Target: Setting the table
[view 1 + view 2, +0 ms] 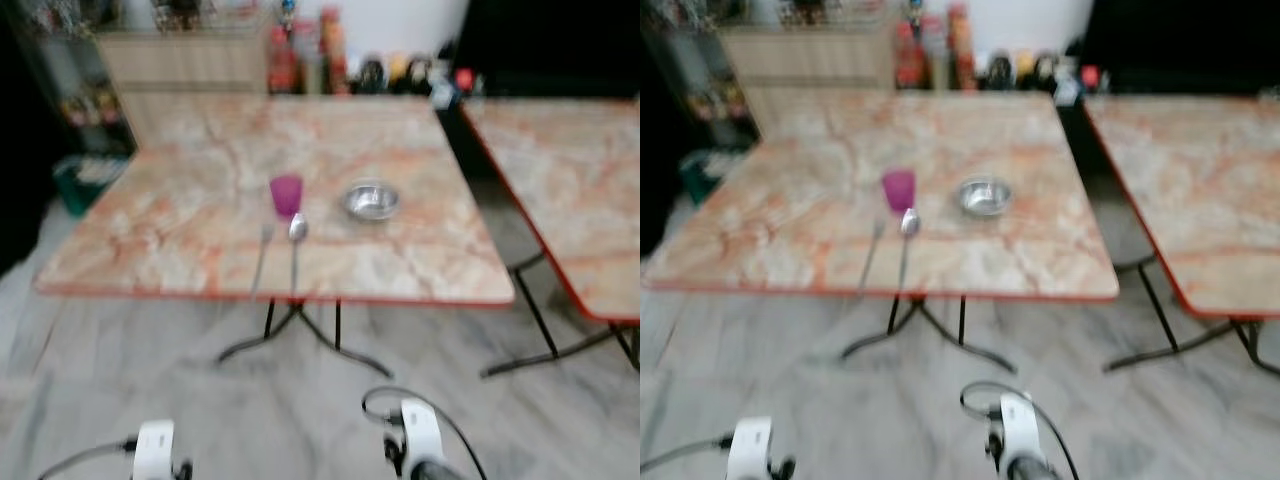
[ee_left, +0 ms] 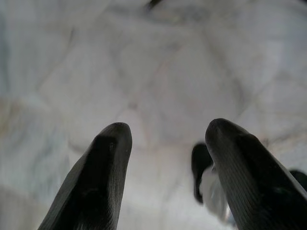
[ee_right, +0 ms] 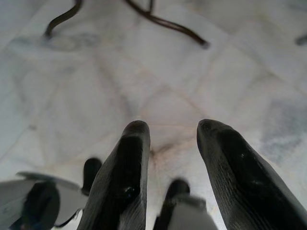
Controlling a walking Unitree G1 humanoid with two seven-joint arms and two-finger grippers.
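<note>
Blurrily, purple cup [image 1: 286, 194], steel bowl [image 1: 371, 201], seemingly spoon [image 1: 296, 240], marbled table [image 1: 180, 215]

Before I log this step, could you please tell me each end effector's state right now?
Left end effector: open, holding nothing, hanging over the floor.
Right end effector: open, holding nothing, hanging over the floor.

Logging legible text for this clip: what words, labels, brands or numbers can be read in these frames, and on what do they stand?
None can be read.
Bottles and jars behind the table: labels too blurred to read.
Purple cup, metal bowl, spoon, fork: no markings visible.
Left gripper and right gripper, hanging open over the floor: plain black fingers, no text.
</note>
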